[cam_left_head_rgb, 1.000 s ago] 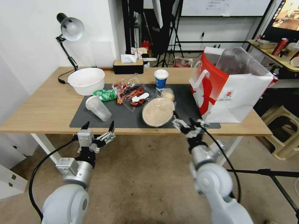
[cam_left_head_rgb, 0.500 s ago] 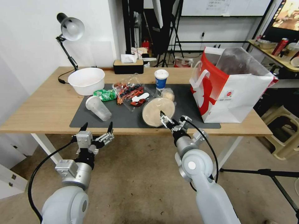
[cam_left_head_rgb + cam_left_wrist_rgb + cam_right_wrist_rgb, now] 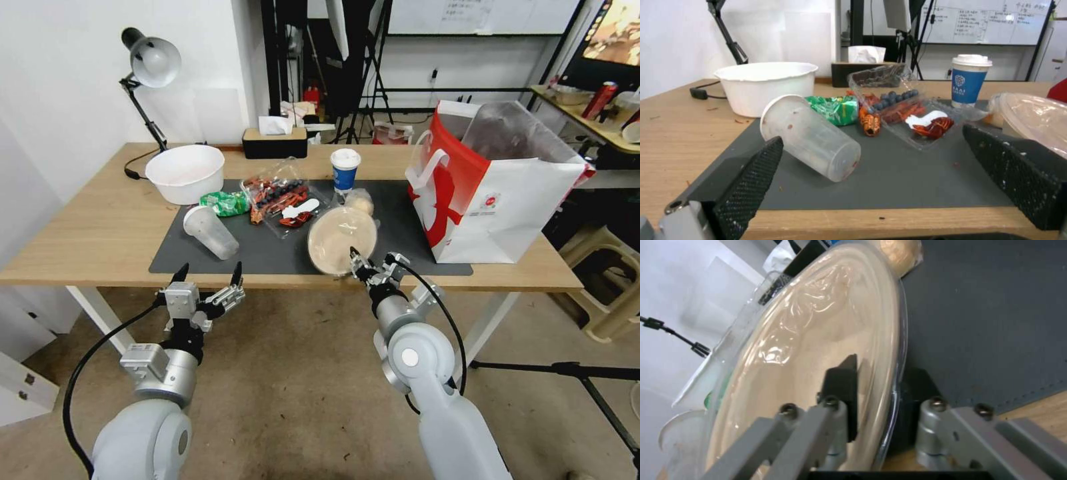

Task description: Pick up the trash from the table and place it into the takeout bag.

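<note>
The round clear-lidded beige container (image 3: 340,235) lies on the dark mat (image 3: 267,257) near the table's (image 3: 87,227) front edge. My right gripper (image 3: 370,263) is shut on its near rim, one finger over the lid (image 3: 818,340), the other under it. The beige wrapped ball (image 3: 360,200) sits just behind it. The blue-white paper cup (image 3: 345,170) stands further back. The translucent cup (image 3: 210,232) lies on its side beside the green wrapper (image 3: 225,203). My left gripper (image 3: 207,273) hangs open before the table edge, facing that cup (image 3: 811,136). The takeout bag (image 3: 493,193) stands open at the right.
A white bowl (image 3: 185,172) and a clear clamshell with blueberries (image 3: 283,197) sit at the mat's back. A desk lamp (image 3: 150,63) and tissue box (image 3: 274,141) line the far edge. A stool (image 3: 603,267) stands beyond the table's right end.
My right gripper swung left from near the bag to the container's near rim and closed on it. The container shifted slightly. The left arm has stayed put.
</note>
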`<state>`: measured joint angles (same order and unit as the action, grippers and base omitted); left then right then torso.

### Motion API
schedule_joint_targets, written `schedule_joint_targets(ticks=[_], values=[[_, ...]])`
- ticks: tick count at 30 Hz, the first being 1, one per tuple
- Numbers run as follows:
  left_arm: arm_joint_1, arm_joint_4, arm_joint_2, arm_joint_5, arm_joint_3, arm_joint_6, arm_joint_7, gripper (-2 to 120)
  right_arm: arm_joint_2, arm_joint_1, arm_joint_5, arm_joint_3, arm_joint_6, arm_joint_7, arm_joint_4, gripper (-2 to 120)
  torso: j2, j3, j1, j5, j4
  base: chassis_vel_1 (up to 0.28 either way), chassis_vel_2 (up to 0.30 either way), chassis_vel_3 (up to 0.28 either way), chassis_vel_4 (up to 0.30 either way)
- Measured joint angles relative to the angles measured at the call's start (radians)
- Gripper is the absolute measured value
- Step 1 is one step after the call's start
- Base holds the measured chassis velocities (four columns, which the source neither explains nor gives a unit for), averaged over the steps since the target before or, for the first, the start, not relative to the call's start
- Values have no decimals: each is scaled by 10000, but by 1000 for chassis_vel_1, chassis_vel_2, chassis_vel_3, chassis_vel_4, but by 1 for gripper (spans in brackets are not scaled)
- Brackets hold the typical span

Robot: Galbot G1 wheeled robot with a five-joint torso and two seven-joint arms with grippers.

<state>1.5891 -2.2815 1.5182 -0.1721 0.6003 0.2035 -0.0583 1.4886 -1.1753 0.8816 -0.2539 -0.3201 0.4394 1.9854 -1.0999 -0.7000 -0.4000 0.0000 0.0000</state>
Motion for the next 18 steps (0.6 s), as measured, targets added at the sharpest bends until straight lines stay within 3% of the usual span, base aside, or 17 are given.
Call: schedule_joint_targets(ticks=[5,12,18], values=[[-12,34,-56,-9,0,-29,0,100,-59,-195,-65,-100,33,-198,407,1,0,0,0,0,-1,0,0,0,0],[-14,35,-122,-39,21,-83,0,100,-404,-419,-111,-483,254,-1320,1550,0,0,0,0,0,-1,0,0,0,0],[25,39,-158,-45,52,-186,2,100,-886,-265,-163,-1516,677,-2441,2578,0,0,0,0,1,-1,0,0,0,0]])
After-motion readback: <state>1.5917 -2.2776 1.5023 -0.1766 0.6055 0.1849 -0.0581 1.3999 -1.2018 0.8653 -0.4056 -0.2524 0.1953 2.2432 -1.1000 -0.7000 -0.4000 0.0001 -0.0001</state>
